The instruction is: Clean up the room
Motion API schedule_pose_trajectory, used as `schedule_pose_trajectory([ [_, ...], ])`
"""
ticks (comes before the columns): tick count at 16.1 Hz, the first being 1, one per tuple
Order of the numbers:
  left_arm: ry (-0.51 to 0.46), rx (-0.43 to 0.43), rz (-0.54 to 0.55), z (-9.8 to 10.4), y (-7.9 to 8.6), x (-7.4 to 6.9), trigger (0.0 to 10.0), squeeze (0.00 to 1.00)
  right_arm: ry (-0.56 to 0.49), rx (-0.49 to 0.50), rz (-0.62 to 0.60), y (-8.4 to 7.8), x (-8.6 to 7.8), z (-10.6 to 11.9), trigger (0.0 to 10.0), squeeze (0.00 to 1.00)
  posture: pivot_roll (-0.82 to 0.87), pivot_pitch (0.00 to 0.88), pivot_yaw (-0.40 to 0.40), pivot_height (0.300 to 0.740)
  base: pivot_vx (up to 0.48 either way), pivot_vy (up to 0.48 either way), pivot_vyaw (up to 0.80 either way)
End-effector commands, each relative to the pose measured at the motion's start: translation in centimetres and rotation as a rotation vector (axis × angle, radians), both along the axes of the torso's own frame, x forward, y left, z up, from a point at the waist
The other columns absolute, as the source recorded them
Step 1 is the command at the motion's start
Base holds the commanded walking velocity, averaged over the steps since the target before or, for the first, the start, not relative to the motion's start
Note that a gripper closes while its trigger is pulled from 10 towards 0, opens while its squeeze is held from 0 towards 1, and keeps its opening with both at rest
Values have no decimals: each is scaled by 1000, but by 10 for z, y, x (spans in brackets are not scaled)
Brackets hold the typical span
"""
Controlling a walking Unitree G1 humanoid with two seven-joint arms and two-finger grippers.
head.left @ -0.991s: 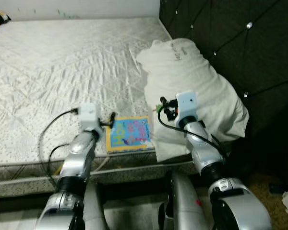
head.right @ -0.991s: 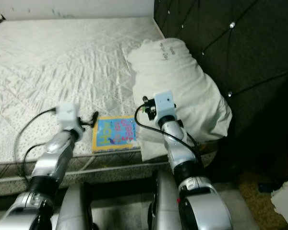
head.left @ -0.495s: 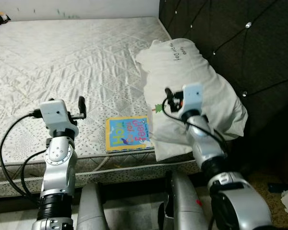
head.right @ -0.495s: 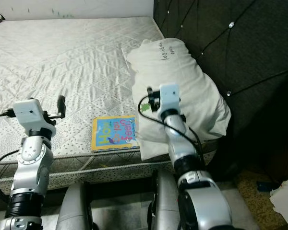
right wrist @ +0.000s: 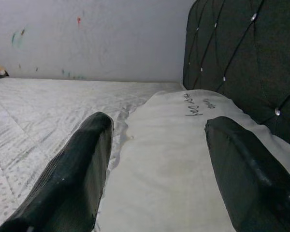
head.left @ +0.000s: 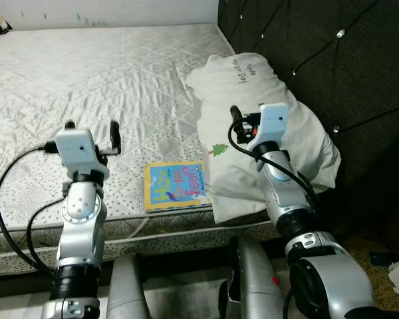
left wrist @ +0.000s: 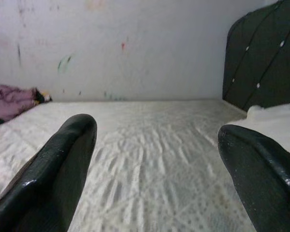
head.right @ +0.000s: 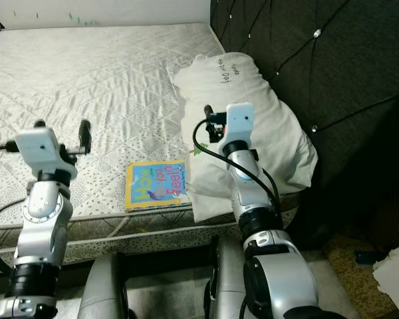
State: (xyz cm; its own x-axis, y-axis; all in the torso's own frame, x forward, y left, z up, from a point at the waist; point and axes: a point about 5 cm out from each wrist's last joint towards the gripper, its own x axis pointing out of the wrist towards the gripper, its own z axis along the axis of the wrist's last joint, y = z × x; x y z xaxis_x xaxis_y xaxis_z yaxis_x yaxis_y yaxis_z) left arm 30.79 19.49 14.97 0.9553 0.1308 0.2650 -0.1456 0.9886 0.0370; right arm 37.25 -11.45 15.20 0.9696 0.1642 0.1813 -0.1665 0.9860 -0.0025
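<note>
Both arms are now raised off the mattress (head.left: 86, 73), left gripper (head.left: 91, 136) and right gripper (right wrist: 157, 169) spread wide and empty, leaving the book (head.left: 173, 185) beside the pillow (head.left: 279, 126) ungrasped.

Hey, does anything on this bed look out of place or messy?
A colourful children's book lies at the bare mattress's near edge, beside the pillow. The pillow sits askew, its corner hanging over the mattress edge. A crumpled purple cloth lies at the far end.

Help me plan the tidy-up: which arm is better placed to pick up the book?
Probably the left. The open left gripper hangs over the mattress beside the book, while the right gripper is over the pillow.
</note>
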Motion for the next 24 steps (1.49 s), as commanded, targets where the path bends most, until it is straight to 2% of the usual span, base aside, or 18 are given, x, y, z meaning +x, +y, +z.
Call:
schedule_pose_trajectory([
  [1, 6, 6, 4, 0, 2, 2, 10000, 0, -27, 7, 4, 1, 3, 8, 10000, 0, 79, 0, 7, 584, 0, 0, 0],
  [8, -18, 9, -16, 7, 1, 12, 10000, 0, -19, 21, -1, 3, 5, 7, 10000, 0, 80, 0, 16, 674, 0, 0, 0],
  [10, -18, 8, -15, 7, 3, 14, 10000, 0, -22, 31, 1, 8, 6, 9, 10000, 0, 69, 0, 32, 699, 0, 0, 0],
  [14, -32, 9, -36, 11, -6, 18, 10000, 0, -24, 46, 5, 14, 6, 9, 10000, 0, 72, 0, 37, 740, 0, 0, 0],
  [18, -48, 26, -11, 13, -9, 13, 10000, 0, -11, 48, 21, 19, 3, 5, 10000, 0, 104, 0, 6, 740, 0, 0, 0],
  [21, -8, 29, 54, 9, -7, 6, 10000, 0, 12, 20, 30, 20, 2, -1, 10000, 0, 128, 0, -15, 740, 0, 0, 0],
  [24, 33, 2, 46, -3, -8, -1, 10000, 0, 35, -4, 2, 17, -2, -11, 10000, 0, 109, 0, -6, 740, 0, 0, 0],
])
